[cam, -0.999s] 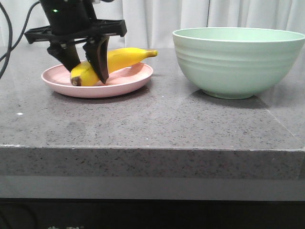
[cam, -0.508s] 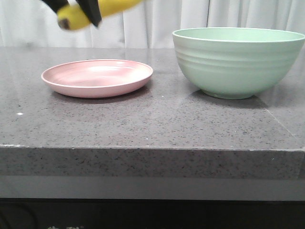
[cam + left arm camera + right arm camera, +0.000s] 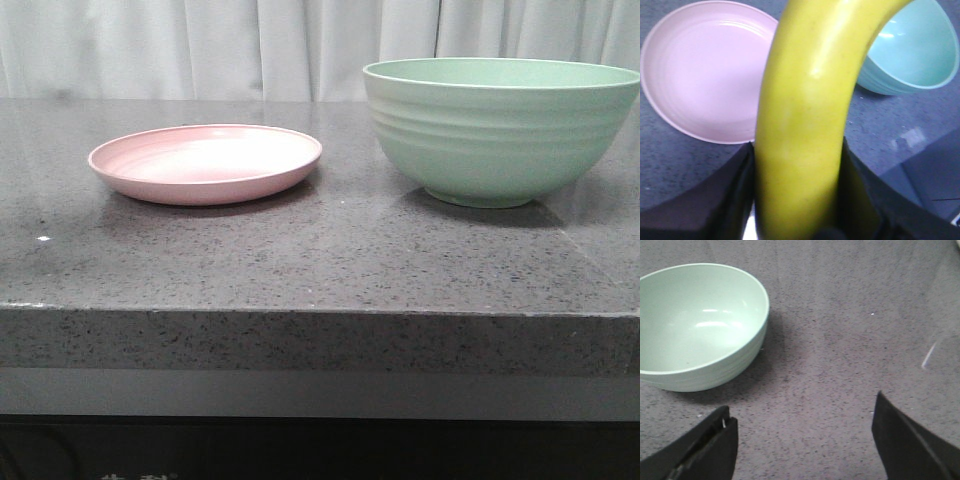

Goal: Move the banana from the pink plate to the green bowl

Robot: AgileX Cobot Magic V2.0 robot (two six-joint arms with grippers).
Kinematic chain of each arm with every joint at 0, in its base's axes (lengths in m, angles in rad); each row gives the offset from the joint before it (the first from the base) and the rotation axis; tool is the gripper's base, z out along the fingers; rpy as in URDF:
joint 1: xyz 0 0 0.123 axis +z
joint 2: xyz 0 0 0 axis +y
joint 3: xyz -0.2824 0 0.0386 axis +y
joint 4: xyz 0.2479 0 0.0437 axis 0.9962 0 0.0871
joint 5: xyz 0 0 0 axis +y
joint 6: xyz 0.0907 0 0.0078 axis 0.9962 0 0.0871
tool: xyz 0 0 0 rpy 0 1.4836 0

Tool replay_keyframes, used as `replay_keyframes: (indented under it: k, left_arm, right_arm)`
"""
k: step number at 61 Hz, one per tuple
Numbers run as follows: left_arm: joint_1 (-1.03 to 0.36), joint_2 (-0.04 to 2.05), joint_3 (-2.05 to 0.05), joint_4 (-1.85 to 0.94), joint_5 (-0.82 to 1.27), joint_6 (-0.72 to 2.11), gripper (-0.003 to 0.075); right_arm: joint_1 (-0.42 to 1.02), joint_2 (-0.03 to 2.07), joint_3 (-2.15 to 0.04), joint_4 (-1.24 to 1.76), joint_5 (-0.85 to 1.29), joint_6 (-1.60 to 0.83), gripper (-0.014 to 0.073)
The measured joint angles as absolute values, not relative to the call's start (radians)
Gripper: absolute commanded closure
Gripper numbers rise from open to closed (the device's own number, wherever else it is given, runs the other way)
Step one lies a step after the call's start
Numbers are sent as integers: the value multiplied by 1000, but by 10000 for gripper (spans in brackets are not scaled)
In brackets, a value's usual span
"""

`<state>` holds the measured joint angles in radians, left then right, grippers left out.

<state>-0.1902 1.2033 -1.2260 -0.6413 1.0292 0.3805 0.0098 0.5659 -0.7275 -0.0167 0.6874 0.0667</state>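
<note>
The pink plate (image 3: 205,160) lies empty on the left of the grey stone table. The green bowl (image 3: 497,128) stands to its right and is empty. In the left wrist view my left gripper (image 3: 799,192) is shut on the yellow banana (image 3: 810,105), held high above the table, with the plate (image 3: 700,75) and the bowl (image 3: 912,50) below it. The banana and both grippers are out of the front view. In the right wrist view my right gripper (image 3: 802,435) is open and empty above bare table beside the bowl (image 3: 695,320).
The table's front edge (image 3: 320,315) runs across the front view. White curtains (image 3: 200,45) hang behind the table. A pale reflection patch (image 3: 910,137) lies on the table near the bowl in the left wrist view.
My left gripper has lifted the banana off the pink plate and risen out of the top of the front view. The plate is now empty.
</note>
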Motion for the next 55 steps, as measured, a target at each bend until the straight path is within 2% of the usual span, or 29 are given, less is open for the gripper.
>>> replay_keyframes:
  k: [12, 22, 36, 55]
  left_arm:
    - [-205, 1093, -1077, -862, 1018, 579, 552]
    - [-240, 1064, -1028, -950, 1018, 673, 552]
    - [-263, 1064, -1025, -960, 1012, 691, 552]
    - [-263, 1064, -1025, -962, 1012, 693, 552]
  right_arm:
    - [10, 566, -728, 80, 702, 27, 22]
    - [10, 568, -728, 255, 708, -136, 22]
    - [10, 623, -729, 667, 721, -554, 22]
    - [10, 815, -794, 1161, 818, -1126, 22]
